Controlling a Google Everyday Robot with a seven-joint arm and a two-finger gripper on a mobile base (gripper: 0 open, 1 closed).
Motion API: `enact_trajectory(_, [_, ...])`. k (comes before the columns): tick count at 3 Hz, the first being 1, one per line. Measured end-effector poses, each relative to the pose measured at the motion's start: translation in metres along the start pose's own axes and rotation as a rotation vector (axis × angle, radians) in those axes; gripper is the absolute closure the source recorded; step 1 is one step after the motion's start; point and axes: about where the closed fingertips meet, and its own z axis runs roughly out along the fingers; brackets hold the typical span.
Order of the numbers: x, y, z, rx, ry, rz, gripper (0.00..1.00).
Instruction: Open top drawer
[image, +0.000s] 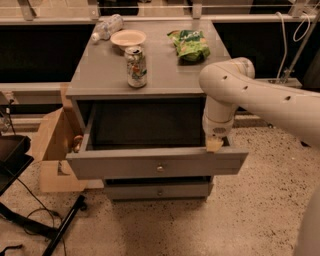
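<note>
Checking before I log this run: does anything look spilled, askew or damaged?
Only the plastic bottle lies on its side at the back-left corner of the cabinet top; nothing looks spilled. The top drawer stands open, with the tool at its front right rim.
</note>
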Motion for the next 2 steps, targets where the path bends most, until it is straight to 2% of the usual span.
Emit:
enact_trajectory(1, [0.0,0.0,-0.003,0.0,0.0,0.0,1.0])
enact_trajectory(2, [0.025,0.05,-0.032,0.011,-0.052,0.044,0.98])
